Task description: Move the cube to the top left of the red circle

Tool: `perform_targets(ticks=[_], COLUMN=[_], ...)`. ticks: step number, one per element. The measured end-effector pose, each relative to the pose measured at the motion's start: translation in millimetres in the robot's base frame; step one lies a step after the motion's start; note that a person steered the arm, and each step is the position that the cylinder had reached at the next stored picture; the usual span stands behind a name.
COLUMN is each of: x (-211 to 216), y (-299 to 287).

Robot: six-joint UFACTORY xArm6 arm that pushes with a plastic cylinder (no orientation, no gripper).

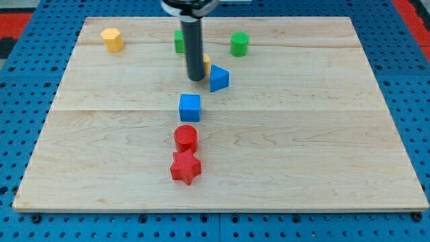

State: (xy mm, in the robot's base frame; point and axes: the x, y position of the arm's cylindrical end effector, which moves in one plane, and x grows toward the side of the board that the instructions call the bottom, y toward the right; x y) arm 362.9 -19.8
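Camera view: nearest the view's bottom a red star block (pixel 185 167) touches the red circle (pixel 186 138) just above it. The blue cube (pixel 190 107) sits just above the circle, apart from it. Farther up, my tip (pixel 196 79), a bare rod clamping nothing, stands beside a blue triangular block (pixel 219 79).

On the pale wooden board (pixel 322 154), my tip (pixel 196 80) stands above the blue cube (pixel 190 107), just left of the blue triangular block (pixel 218 78). The red cylinder (pixel 186 138) sits directly below the cube, with the red star block (pixel 185 167) touching it underneath. Upper frame: yellow hexagonal block (pixel 112 39), green cylinder (pixel 239 44), a green block (pixel 178 42) and a yellow block (pixel 206 62) partly hidden behind the rod.
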Motion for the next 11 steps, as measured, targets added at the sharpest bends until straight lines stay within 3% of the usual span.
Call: perform_targets(ticks=[2,3,5,7,8,10,11], x=[46,84,72,85,111,80,78], y=[121,111,-3,-13,-47,-84,-54])
